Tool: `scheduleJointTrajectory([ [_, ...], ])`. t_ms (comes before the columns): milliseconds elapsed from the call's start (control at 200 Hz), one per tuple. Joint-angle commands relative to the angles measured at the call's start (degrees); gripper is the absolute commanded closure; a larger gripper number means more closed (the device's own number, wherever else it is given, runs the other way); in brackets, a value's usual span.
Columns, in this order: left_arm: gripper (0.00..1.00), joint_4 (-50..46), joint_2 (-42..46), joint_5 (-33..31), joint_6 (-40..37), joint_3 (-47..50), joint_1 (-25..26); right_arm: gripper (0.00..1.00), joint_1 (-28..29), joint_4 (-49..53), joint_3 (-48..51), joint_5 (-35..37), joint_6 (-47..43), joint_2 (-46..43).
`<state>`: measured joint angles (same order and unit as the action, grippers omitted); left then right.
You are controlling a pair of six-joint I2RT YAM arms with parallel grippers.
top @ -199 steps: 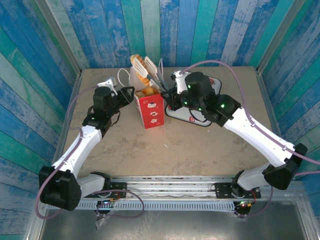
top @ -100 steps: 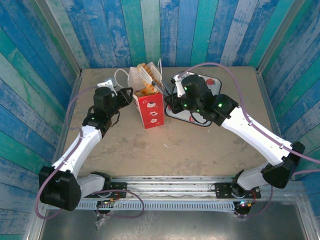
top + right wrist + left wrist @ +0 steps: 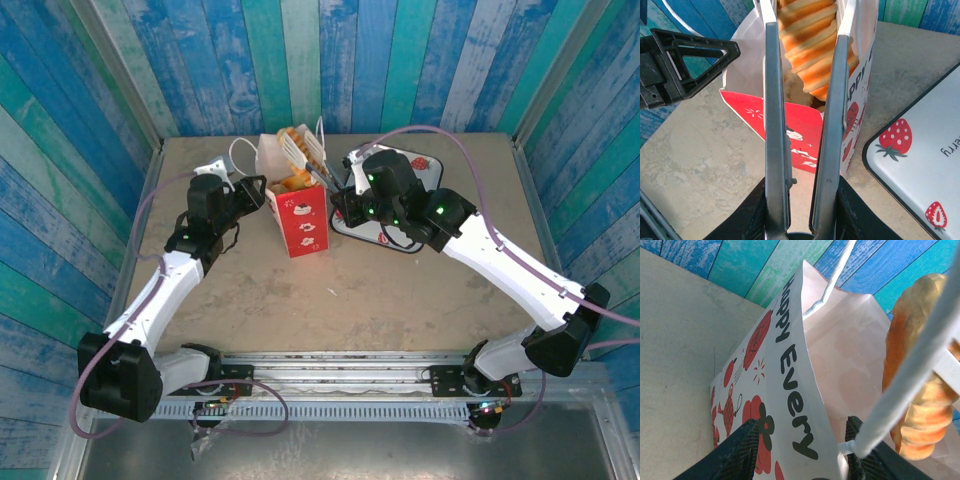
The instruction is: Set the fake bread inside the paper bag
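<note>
The paper bag (image 3: 305, 225), white above and red below, stands upright at mid-table with its mouth open. My left gripper (image 3: 262, 185) is shut on its left rim; in the left wrist view the printed bag wall (image 3: 790, 365) runs between the dark fingers (image 3: 735, 455). My right gripper (image 3: 802, 210) is shut on metal tongs (image 3: 775, 100). The tongs pinch a ridged golden loaf of fake bread (image 3: 807, 45) over the bag's mouth, also seen as the loaf (image 3: 910, 365). More fake bread (image 3: 297, 183) lies inside the bag.
The white strawberry-print tray (image 3: 425, 165) lies right of the bag, partly under my right arm, its corner (image 3: 920, 150) close to the bag. A white cord handle (image 3: 837, 275) arches above the bag. Blue plank walls enclose the table's back and sides.
The tongs with the loaf have come down and slightly right, from above the bag's back rim to its mouth. The left gripper keeps its hold on the rim.
</note>
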<state>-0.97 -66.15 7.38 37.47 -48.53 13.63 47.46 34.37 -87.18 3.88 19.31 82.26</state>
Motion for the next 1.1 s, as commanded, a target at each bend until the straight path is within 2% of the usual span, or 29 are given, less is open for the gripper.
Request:
scheduleJointTrajectory([
  [0, 0.51, -0.8, 1.3, -0.8, -0.8, 0.0, 0.2, 0.75, 0.2, -2.5, 0.5, 0.6, -0.2, -1.2],
  [481, 0.51, -0.7, 1.1, -0.2, -0.9, -0.4, 0.2, 0.65, 0.2, -2.9, 0.2, 0.0, -0.6, -0.9],
  [872, 0.50, -0.5, 1.4, 0.7, -0.6, -0.7, 0.2, 0.64, 0.3, -3.2, -1.0, -0.2, -0.6, -1.4],
  [1097, 0.46, -0.5, 1.6, 1.2, -0.3, -2.0, 0.2, 0.64, 0.3, -3.7, -4.7, -1.9, -0.5, -2.7],
])
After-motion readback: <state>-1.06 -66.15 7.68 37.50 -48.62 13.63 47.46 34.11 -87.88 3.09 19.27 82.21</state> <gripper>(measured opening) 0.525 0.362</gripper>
